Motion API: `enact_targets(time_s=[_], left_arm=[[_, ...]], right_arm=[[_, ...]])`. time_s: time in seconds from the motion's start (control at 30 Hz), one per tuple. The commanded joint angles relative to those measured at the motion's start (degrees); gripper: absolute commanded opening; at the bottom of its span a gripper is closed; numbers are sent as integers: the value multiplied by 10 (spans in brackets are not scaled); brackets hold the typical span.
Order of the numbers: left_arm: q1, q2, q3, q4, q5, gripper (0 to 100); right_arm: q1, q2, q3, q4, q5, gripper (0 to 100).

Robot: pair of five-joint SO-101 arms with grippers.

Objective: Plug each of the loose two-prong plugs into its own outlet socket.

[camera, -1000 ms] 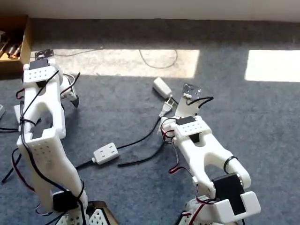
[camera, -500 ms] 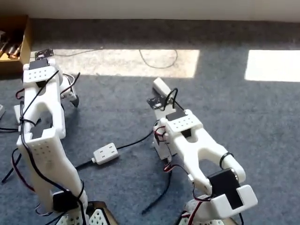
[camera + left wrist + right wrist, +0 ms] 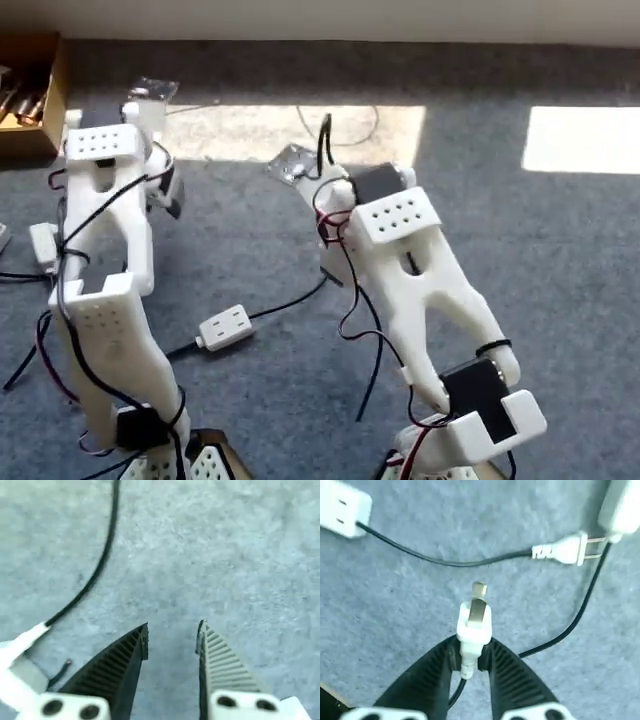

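In the high view the right arm [image 3: 420, 290] crosses the centre of the frame, and its wrist covers its own gripper and whatever lies on the grey carpet [image 3: 520, 260] beneath it. The right wrist view shows what is hidden there. The right gripper [image 3: 470, 652] is narrowed onto a white two-prong plug [image 3: 474, 622], clamped by its body between the dark ribbed fingers. The prongs point away from the camera, overlap one another and are hard to tell apart. Beyond them a second plug [image 3: 562, 550] lies flat on the carpet. Its prongs point at a white body [image 3: 620, 502] that the frame edge cuts off, so I cannot tell whether they touch it. A black cord [image 3: 445, 562] runs from that plug to an outlet block [image 3: 342, 507], also cropped, with two slots showing. In the high view the outlet block [image 3: 226, 327] sits lower left of centre, well apart from both arms. The left arm [image 3: 100, 260] stands along the left side, and its fingers there are too dark to read. Its wrist view shows the left gripper [image 3: 172, 630] moderately open and holding nothing above bare carpet. Near it are a black wire [image 3: 95, 570] and a white piece [image 3: 17, 650], which is cropped and blurred, so I cannot tell whether it is a plug or a socket.
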Motion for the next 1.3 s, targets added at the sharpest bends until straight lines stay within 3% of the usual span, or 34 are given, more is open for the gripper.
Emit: enact_targets(time_s=[0.0, 0.1, 0.27, 0.6, 0.7, 0.93, 1.07, 1.27], left_arm=[[-54, -81, -141, 79, -42, 175], [-98, -162, -116, 79, -72, 175], [-124, -320, 99, 62, -149, 179], [-138, -788, 812, -349, -220, 261], [-119, -921, 946, -401, -220, 281], [-108, -1082, 961, -305, -171, 284], [-66, -1069, 920, -251, -123, 282], [66, -1075, 873, -196, -14, 285]], right_arm=[[-46, 25, -168, 55, -17, 5], [-94, 71, -203, 43, -65, 5], [-156, 126, -203, -68, -113, 5], [-169, 142, -167, -195, -153, 5], [-171, 139, -73, -278, -161, 5], [-111, -37, 230, -495, -212, 5], [-114, -257, 403, -538, -222, 5], [-143, -466, 628, -548, -220, 5]])
